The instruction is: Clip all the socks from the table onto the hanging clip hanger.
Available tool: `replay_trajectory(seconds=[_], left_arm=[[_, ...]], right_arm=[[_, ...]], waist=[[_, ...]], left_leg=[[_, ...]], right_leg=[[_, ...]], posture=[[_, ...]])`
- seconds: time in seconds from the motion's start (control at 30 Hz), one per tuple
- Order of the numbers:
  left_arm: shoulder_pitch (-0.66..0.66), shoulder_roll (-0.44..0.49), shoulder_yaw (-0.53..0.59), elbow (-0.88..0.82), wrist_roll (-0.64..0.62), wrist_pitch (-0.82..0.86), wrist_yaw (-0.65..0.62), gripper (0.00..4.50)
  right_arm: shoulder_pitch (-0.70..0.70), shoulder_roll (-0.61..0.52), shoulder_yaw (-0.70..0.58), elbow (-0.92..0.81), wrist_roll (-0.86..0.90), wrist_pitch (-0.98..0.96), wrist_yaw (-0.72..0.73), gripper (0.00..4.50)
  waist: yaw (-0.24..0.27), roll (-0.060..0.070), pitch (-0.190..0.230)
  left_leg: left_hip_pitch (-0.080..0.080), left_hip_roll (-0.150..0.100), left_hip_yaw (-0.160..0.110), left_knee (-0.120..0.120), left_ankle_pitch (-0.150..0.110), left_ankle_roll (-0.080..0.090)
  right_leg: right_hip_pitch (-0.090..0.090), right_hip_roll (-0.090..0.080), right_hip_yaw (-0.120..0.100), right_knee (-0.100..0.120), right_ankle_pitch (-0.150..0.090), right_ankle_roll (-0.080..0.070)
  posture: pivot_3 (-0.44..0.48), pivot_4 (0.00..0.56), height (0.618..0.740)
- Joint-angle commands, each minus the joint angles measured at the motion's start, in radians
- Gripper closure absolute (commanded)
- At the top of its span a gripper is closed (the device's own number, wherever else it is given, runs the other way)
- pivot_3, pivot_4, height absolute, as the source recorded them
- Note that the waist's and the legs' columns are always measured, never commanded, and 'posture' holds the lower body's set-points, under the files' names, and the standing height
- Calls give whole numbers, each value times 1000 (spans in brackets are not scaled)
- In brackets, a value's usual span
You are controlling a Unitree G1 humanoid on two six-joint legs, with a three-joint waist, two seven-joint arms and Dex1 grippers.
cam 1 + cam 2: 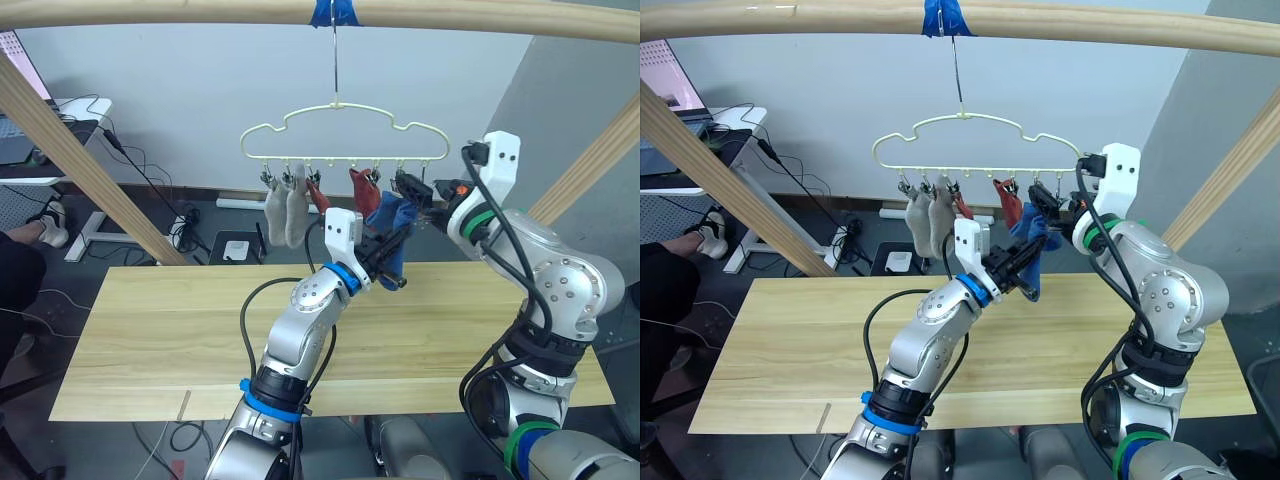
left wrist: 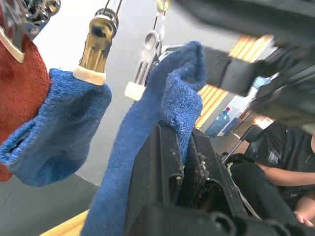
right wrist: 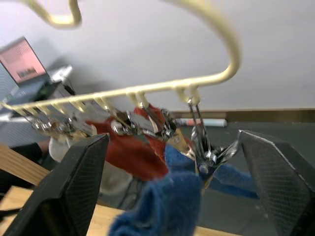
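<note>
No legible brand, label or writing is seen on any item, and the table [image 1: 150, 340] is seen bare of socks across its planks to every edge. The left gripper [image 1: 385, 262] is raised from below, its fingers clamped on a blue sock [image 2: 162, 123] lifted just under the end clip, beside a second blue sock [image 2: 59, 128] already clipped. Beyond, the right gripper [image 3: 167, 196] is held with fingers spread wide on either side of the end clip [image 3: 204, 157] of the clip hanger [image 1: 340, 125], on which two grey socks [image 1: 285, 210] and rust-red socks [image 1: 362, 185] are hung.

Lab: desk [image 1: 60, 115], laptop [image 3: 24, 61], trailing cables [image 1: 150, 180]
</note>
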Motion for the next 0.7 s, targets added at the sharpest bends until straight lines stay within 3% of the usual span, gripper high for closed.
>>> replay_trajectory(seconds=[0.03,0.13,0.4,0.63,0.7], left_arm=[[-29,-17,-15,4,9,-28,-15,4500],[-47,-13,-19,32,18,-44,-34,4500],[-46,40,1,49,-16,-3,-132,2093],[61,320,96,-26,-48,65,-271,9],[133,428,144,-63,-61,86,-319,9]], right_arm=[[-14,-13,-90,-94,76,49,1,31],[45,-70,-146,-138,92,63,16,31],[279,-250,-5,-160,11,-130,117,0],[511,-408,172,-120,-138,-437,279,0],[568,-426,193,-89,-170,-521,319,0]], waist=[[-1,0,0],[1,0,0],[-13,0,0],[-29,0,0],[-25,0,1]], left_leg=[[0,0,0,0,0,0],[0,0,0,0,0,0],[-1,0,2,-1,0,0],[1,1,3,-2,0,0],[1,1,2,-2,0,0]], right_leg=[[0,0,0,0,0,0],[0,0,0,0,0,0],[0,0,1,-4,0,0],[0,1,2,-4,-2,4],[0,1,1,-4,-2,4]], posture=[[-133,209,740],[-143,211,740],[-150,212,740],[-125,217,740],[-80,226,740]])
